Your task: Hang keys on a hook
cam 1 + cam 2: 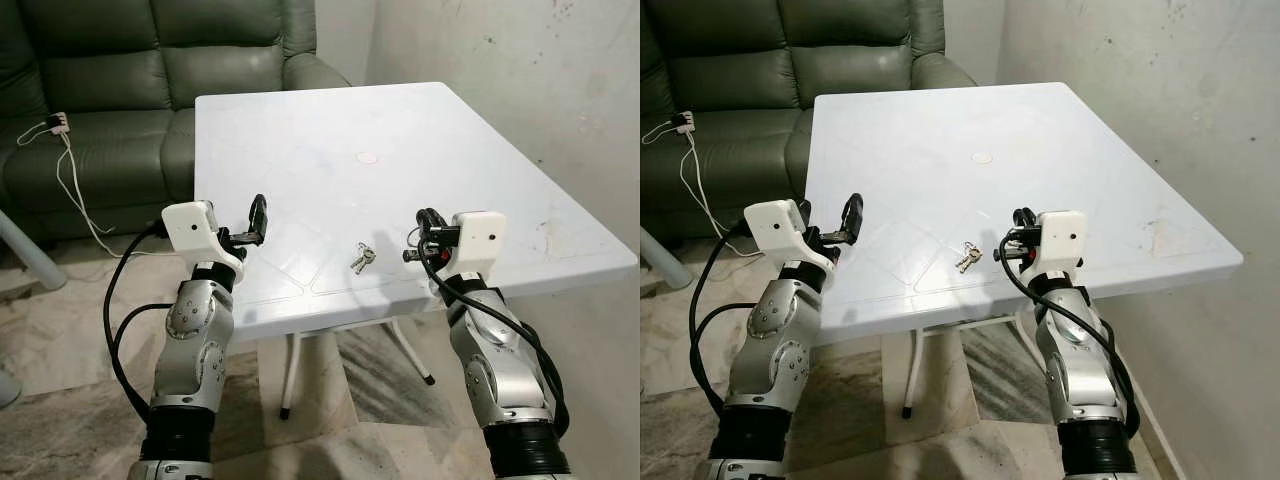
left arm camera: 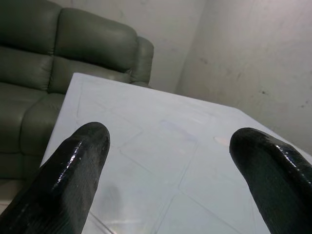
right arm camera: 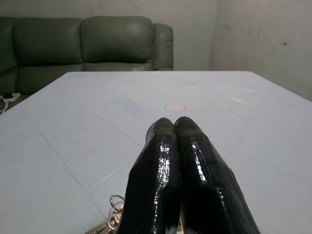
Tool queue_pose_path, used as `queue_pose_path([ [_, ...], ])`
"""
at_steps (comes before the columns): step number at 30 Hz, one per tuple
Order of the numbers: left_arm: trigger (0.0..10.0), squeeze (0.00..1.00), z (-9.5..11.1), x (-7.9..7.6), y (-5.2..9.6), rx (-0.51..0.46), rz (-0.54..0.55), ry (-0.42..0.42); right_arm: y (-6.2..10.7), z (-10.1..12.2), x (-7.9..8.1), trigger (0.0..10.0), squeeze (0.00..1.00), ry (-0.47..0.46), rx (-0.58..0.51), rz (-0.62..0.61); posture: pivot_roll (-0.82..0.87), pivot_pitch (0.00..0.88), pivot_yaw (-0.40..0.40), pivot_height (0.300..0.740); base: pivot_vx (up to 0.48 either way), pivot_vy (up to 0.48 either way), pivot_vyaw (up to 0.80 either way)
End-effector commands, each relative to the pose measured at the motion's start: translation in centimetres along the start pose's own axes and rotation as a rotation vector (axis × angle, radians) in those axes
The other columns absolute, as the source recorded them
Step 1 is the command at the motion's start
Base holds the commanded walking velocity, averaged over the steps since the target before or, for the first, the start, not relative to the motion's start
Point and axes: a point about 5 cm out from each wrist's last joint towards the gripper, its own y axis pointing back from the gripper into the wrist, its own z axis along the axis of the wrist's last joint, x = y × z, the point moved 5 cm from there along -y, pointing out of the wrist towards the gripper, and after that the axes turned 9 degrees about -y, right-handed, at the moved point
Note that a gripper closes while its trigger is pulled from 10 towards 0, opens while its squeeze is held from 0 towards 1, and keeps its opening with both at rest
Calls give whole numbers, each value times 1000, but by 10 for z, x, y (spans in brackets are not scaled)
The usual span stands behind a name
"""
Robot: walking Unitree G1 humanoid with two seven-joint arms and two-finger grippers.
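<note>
A table [image 1: 420,130] is standing before the robot, with a wall [image 1: 520,60] running along its right side. Keys [image 1: 362,258] are lying on the table near its front edge, between the two grippers. The left gripper [image 1: 256,222] is hovering over the table's front left part, fingers apart; the right gripper [image 1: 428,232] is hovering just right of the keys, fingers pressed together. A sofa [image 1: 150,70] is standing behind and left of the table, with a cable [image 1: 70,180] trailing down its seat.
</note>
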Motion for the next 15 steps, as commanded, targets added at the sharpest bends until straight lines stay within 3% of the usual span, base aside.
queue_pose_path([
  [1,10000,0,5,-3,-3,-16,-7,-11,-3,12,4,10000,0,13,-33,16,6,0,-55,740,0,0,-706],
  [7,10000,0,4,-5,-3,-15,-12,-10,-3,11,5,10000,0,17,-27,26,5,0,-60,740,0,0,-708],
  [15,10000,0,3,-5,-2,-12,-12,-1,-3,10,7,10000,0,19,-21,34,7,0,-61,740,0,-368,-706],
])
